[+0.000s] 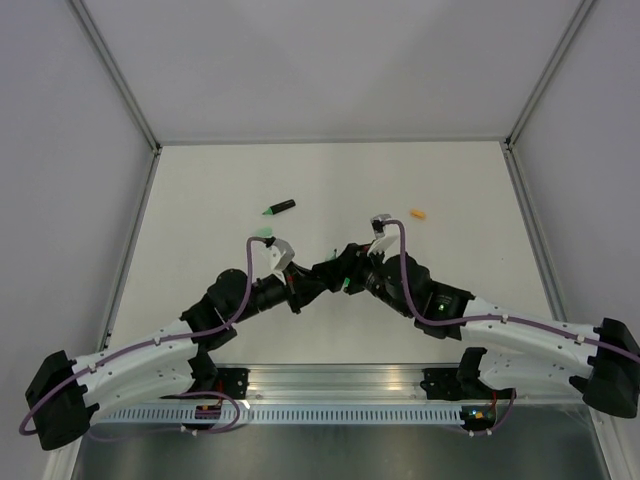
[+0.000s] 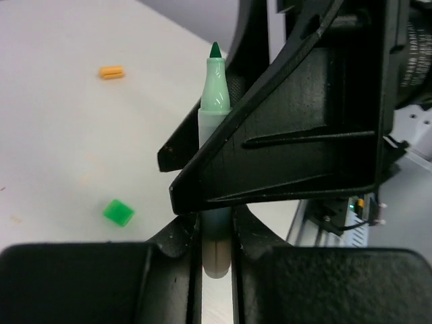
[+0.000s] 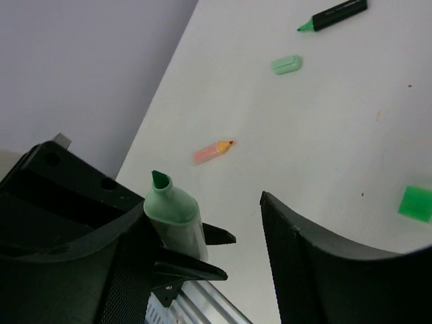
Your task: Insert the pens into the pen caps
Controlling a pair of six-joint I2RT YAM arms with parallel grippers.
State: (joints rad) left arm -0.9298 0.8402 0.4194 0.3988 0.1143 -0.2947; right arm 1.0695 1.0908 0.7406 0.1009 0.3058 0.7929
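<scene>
The left gripper (image 2: 216, 233) is squeezed tight on the pale pen (image 2: 214, 101), and the pen's green tip sticks out past its fingers. The right gripper (image 3: 226, 216) is opened wide around that same pen. A bright green cap (image 2: 119, 212) lies on the table (image 1: 450, 180) close by. Nearer the back edge lie the orange pen (image 3: 212, 150), a pale green cap (image 3: 287, 64) and the black pen (image 3: 334, 15).

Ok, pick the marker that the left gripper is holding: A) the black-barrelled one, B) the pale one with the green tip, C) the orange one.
B: the pale marker is clamped upright between the fingers of the left gripper, its tip bare, while the black-barrelled marker and the orange marker lie loose on the table.
</scene>
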